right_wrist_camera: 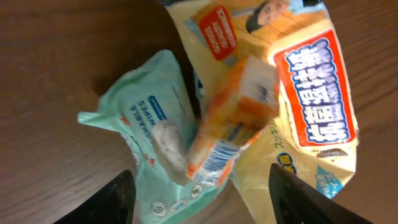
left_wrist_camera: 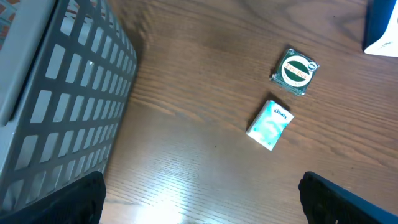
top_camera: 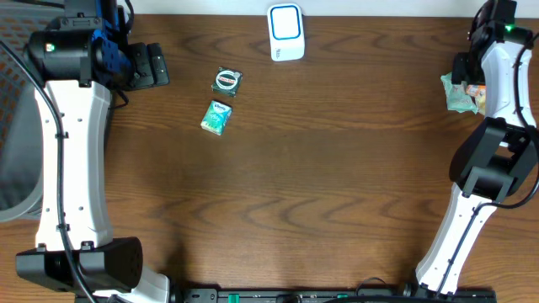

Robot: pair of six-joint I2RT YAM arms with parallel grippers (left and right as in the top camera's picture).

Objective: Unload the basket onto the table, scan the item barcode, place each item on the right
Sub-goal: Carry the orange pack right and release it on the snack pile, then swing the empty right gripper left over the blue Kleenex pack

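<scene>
A white and blue scanner [top_camera: 285,32] stands at the table's far edge. Close to it lie a square green packet [top_camera: 226,80] and a small Kleenex pack [top_camera: 216,117], both also in the left wrist view, the packet [left_wrist_camera: 296,70] above the Kleenex pack [left_wrist_camera: 269,124]. My left gripper [left_wrist_camera: 202,208] is open over bare wood, left of them. At the far right my right gripper [right_wrist_camera: 202,205] is open over a pile: a blurred orange box [right_wrist_camera: 233,118] with a barcode on its end lies on a mint wipes pack [right_wrist_camera: 143,130] and a yellow snack bag [right_wrist_camera: 305,87], between the fingers but not pinched.
A grey slatted basket [left_wrist_camera: 62,93] sits on the table's left side, close to my left gripper. The right pile [top_camera: 461,94] lies near the table's right edge, partly under the right arm.
</scene>
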